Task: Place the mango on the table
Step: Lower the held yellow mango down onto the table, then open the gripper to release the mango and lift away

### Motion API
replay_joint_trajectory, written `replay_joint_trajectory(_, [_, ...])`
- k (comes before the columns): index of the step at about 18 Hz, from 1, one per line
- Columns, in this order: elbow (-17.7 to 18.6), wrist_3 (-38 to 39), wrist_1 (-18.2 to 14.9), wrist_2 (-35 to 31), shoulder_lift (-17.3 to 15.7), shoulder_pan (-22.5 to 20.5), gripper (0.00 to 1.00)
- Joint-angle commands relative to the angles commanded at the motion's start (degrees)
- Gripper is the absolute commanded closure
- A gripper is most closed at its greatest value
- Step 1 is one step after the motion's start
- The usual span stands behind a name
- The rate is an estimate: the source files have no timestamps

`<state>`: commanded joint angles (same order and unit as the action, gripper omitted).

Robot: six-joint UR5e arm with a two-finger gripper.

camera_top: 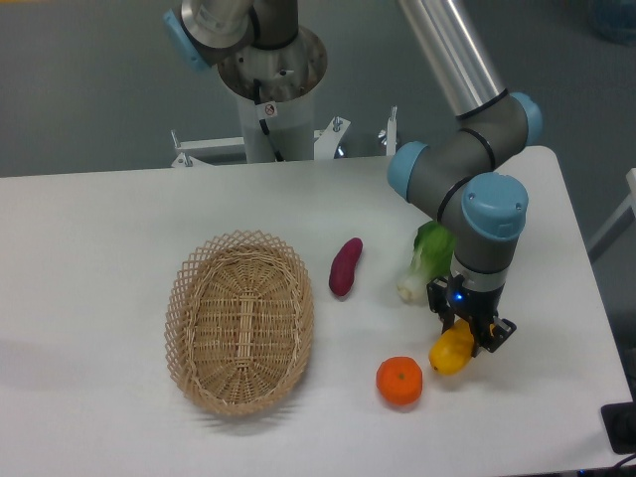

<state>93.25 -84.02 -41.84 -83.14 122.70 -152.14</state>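
The yellow-orange mango (449, 353) is at the front right of the white table (99, 248), low over or touching its surface; contact cannot be made out. My gripper (467, 333) points down and is shut on the mango's upper end, its black fingers on either side of the fruit. The mango's lower tip sticks out to the left below the fingers, close to the round orange fruit (399, 382).
An oval wicker basket (239, 320) lies left of centre. A purple sweet potato (345, 266) and a green bok choy (425, 256) lie in the middle, the bok choy partly behind my arm. The table's right edge is near the gripper.
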Motion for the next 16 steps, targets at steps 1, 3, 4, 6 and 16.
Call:
replay_joint_trajectory(1, [0.00, -0.09, 0.09, 0.00, 0.00, -0.09, 0.42])
replay_joint_trajectory(3, [-0.17, -0.09, 0.09, 0.00, 0.00, -0.09, 0.22])
replay_joint_trajectory(4, [-0.35, 0.00, 0.17, 0.00, -0.09, -0.09, 0.12])
replay_joint_trajectory(6, [-0.78, 0.44, 0.18, 0.09, -0.35, -0.09, 0.03])
replay_joint_trajectory(16, [-7.19, 1.32, -4.11, 0.00, -4.04, -0.17, 0.00])
